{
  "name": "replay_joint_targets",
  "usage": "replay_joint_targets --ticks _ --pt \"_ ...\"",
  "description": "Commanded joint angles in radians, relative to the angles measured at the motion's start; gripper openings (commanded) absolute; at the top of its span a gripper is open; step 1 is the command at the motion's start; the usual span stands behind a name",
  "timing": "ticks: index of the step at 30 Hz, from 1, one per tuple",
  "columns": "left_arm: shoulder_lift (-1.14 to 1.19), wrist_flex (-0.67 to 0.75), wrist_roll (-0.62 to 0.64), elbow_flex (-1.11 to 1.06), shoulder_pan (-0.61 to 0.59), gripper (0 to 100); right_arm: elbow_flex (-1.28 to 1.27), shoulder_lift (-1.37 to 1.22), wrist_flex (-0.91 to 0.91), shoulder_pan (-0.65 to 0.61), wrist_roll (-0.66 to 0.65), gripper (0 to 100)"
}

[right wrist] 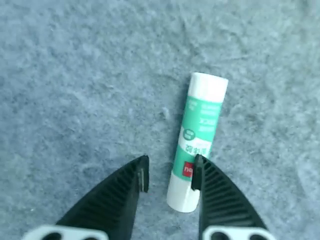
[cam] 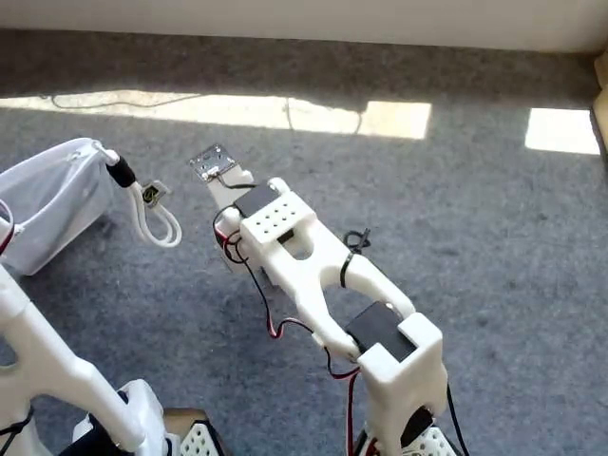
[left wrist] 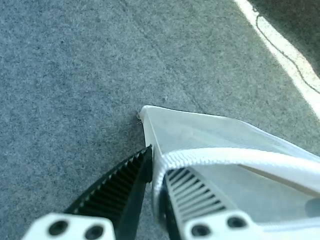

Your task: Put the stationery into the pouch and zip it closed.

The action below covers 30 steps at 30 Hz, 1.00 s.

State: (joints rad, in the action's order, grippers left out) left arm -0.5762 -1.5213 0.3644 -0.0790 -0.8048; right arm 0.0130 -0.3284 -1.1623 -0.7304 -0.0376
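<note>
The white mesh pouch (cam: 43,199) sits at the left of the grey carpet, its mouth edge lifted. My left gripper (left wrist: 152,162) is shut on the pouch's (left wrist: 210,135) webbing rim, one black finger on each side of it. A green and white glue stick (right wrist: 198,130) lies flat on the carpet. My right gripper (right wrist: 170,172) hangs open low over it, and one fingertip (right wrist: 198,172) overlaps the stick's lower end, which lies in the gap between the fingers. In the high view the right gripper (cam: 220,182) points almost straight down at mid-carpet.
A white cord loop (cam: 160,226) with a black end (cam: 121,173) hangs from the pouch's corner toward the right arm (cam: 313,266). Something small glints (cam: 211,163) just past that arm's tip. Sunlit strips (cam: 313,116) cross the far carpet.
</note>
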Motion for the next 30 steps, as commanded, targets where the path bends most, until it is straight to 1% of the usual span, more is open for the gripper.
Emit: replay_joint_targets --ticks 1,5,9,13,18,23,30 --pt "-0.044 0.023 0.011 0.015 -0.001 1 0.067 0.007 0.001 -0.016 0.029 13.6" --pt "-0.044 0.023 0.011 0.015 -0.001 1 0.053 -0.005 0.094 -0.015 0.031 13.5" --pt "-0.044 0.031 0.011 -0.01 -0.001 1 0.054 -0.097 0.085 -0.013 0.031 13.5" --pt "-0.044 0.038 0.011 -0.035 0.018 1 0.131 -0.173 0.079 -0.013 0.031 13.5" --pt "-0.044 0.046 0.011 -0.047 0.047 1 0.231 -0.219 -0.022 -0.008 0.031 13.5" --pt "-0.044 0.041 0.011 -0.048 0.065 1 0.285 -0.248 -0.05 0.033 0.031 13.5" --pt "-0.044 0.043 0.012 -0.048 0.065 1 0.383 -0.196 -0.153 0.042 0.023 13.5"
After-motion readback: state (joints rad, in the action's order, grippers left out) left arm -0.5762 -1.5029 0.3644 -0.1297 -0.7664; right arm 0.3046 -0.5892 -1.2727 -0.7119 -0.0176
